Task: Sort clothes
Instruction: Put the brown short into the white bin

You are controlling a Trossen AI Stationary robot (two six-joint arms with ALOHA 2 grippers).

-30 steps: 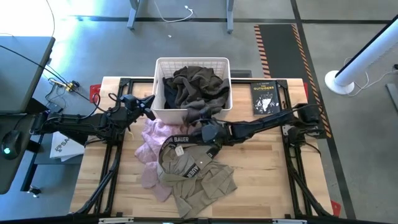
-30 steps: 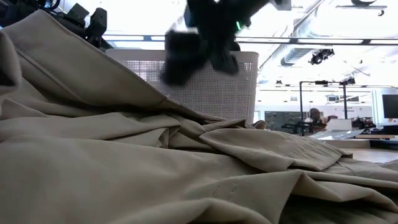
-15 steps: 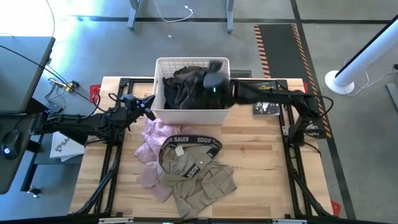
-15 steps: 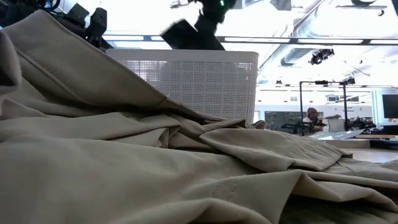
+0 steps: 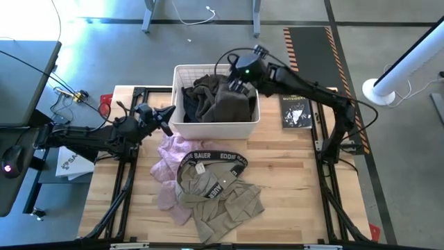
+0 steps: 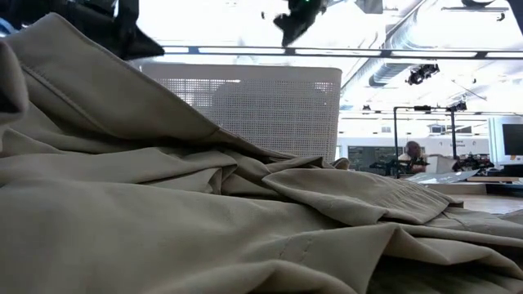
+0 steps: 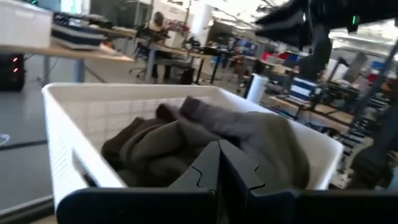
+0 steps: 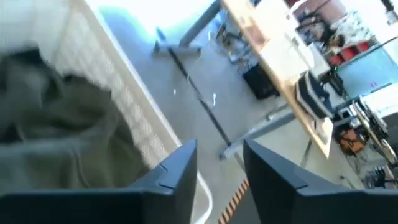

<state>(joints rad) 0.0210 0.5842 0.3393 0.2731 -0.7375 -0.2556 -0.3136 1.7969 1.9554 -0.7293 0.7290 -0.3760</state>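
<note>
Sorting partly done: dark clothes [image 5: 216, 98] lie in the basket [image 5: 179, 125]; right gripper [image 5: 238, 85] above it, fingers parted, empty. Trousers [image 5: 220, 201] and pink garment [image 5: 168, 158] remain nearer; left gripper [image 5: 166, 115] closed.

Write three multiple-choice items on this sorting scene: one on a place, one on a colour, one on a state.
1. Where are the khaki trousers?
A. in the basket
B. on the table, in front of the basket
C. on the floor

2. What colour is the basket?
A. white
B. blue
C. red

3. How are the right gripper's fingers?
A. shut on a garment
B. shut on the book
C. apart, empty

Answers: 1 B, the high view shows them spread on the wood; 2 A, its walls are white; 3 C, the right wrist view shows a bare gap.
</note>
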